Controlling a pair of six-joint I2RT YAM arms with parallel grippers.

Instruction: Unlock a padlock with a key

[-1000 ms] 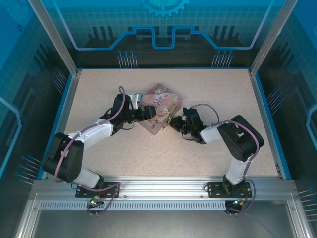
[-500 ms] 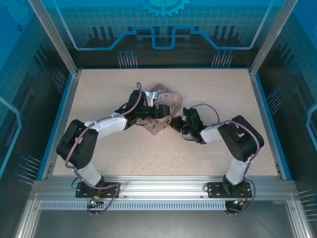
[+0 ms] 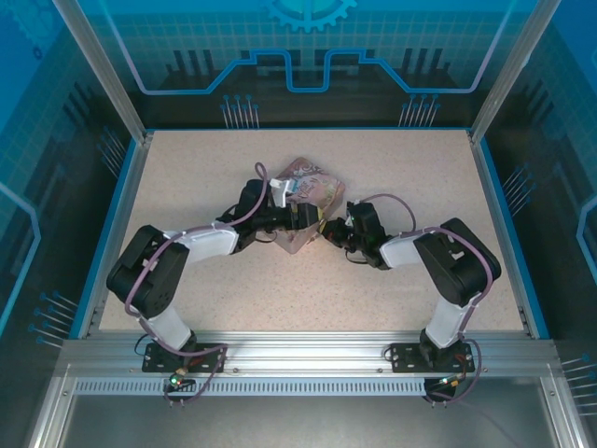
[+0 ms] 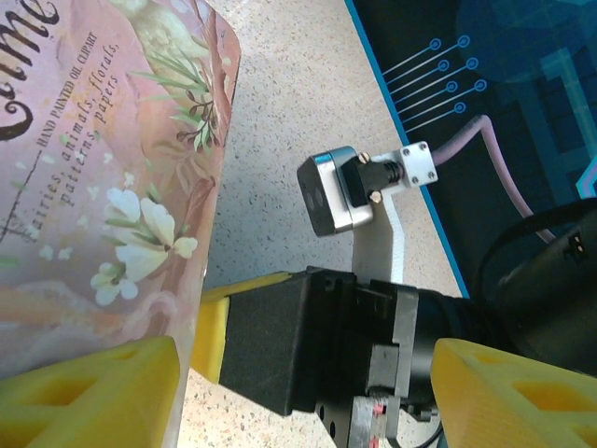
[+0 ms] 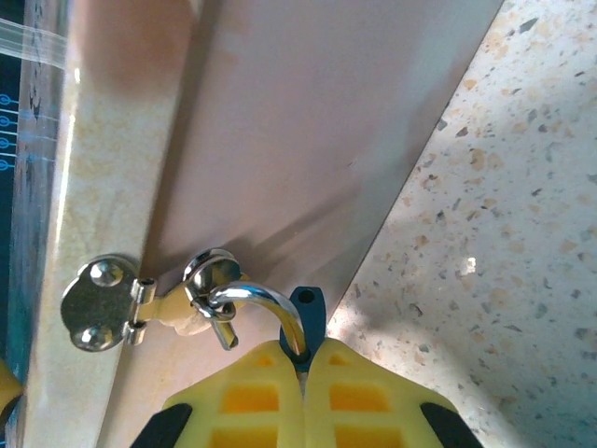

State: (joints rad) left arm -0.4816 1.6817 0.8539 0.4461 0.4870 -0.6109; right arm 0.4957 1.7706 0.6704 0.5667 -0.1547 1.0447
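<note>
The speckled surface carries a pink illustrated tin at the centre of the top view. The left tool reaches over the tin towards its lower right edge. In its own wrist view its yellow fingers are spread wide, one over the tin at lower left and the other at lower right, with nothing pinched between them. The right tool meets the tin's lower right face, so the right arm is the nearer one for the lock.

In the right wrist view its pads are pressed together at bottom centre. A small metal hasp sits on the tin wall at lower left of that frame. The padlock hangs from the hasp's loop. Its thin shackle arcs rightward and runs into the padlock's body. The body shows as a dark blue piece with a hole, just above the fingertips and touching the shackle. It runs down into the pinch, along the tool's own axis. I judge the tool to be pinching the padlock's body, with the shackle entering it above the seam. Whether a key is seated in the keyway cannot be told. The turn depends on a key lining up with that body.
</note>
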